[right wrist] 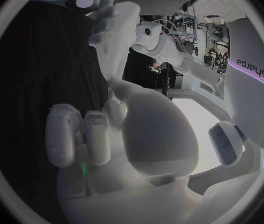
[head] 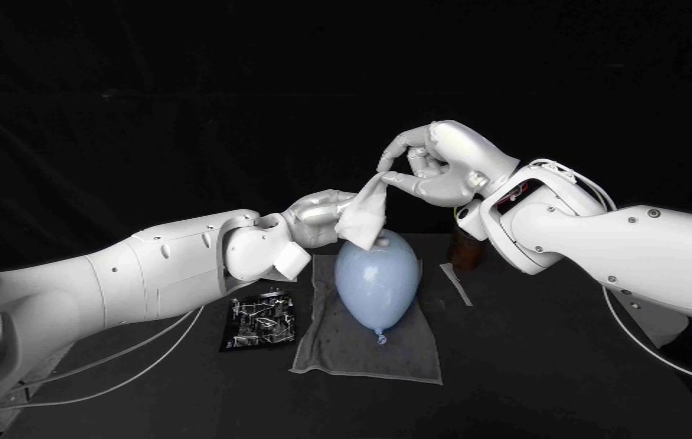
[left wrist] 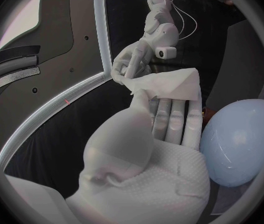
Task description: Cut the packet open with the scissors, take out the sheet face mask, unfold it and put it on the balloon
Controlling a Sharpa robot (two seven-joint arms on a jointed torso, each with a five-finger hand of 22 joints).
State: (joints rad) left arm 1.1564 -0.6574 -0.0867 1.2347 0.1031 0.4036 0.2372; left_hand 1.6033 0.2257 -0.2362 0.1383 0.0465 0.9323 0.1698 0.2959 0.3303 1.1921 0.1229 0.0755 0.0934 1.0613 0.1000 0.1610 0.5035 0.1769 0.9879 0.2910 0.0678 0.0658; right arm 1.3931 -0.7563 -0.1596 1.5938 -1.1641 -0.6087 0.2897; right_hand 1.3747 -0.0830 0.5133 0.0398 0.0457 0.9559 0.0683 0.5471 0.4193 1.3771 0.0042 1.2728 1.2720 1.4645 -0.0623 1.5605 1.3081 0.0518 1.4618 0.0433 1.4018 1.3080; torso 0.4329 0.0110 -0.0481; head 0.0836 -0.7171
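Two-handed hold above balloon (head: 378, 277): left robot hand (head: 320, 215) grips sheet mask (head: 364, 217), right robot hand (head: 433, 165) pinches its top corner.

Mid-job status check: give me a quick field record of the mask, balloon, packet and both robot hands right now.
mask: partly folded, in the air above the balloon
left robot hand: holds the mask's lower part
right robot hand: pinches its top corner
balloon: lies on a grey cloth, knot toward the robot
packet: on the table, at the balloon's left
stage: mask not yet on balloon
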